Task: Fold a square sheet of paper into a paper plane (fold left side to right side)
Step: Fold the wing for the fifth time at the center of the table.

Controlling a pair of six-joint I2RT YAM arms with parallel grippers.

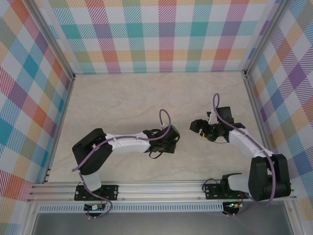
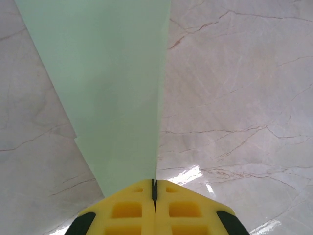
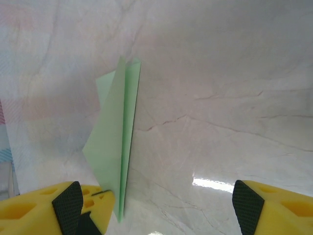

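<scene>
My left gripper (image 2: 154, 190) is clamped tight on the paper plane (image 2: 110, 83). It is thin, matte, pale-green paper with sharp creases, and its long axis runs straight away from the yellow fingers (image 2: 127, 210). My right gripper (image 3: 161, 208) stands wide, the plane's pointed end just beside one finger. The tabletop (image 1: 146, 93) is glossy and marbled, the walls (image 1: 166, 34) pastel plaid.

paper plane (image 2: 112, 98) in left claw (image 2: 154, 188), over table (image 2: 244, 98)

Pale green paper plane (image 2: 112, 88) (narrow, creased) pinched in left claw (image 2: 154, 188).
</scene>
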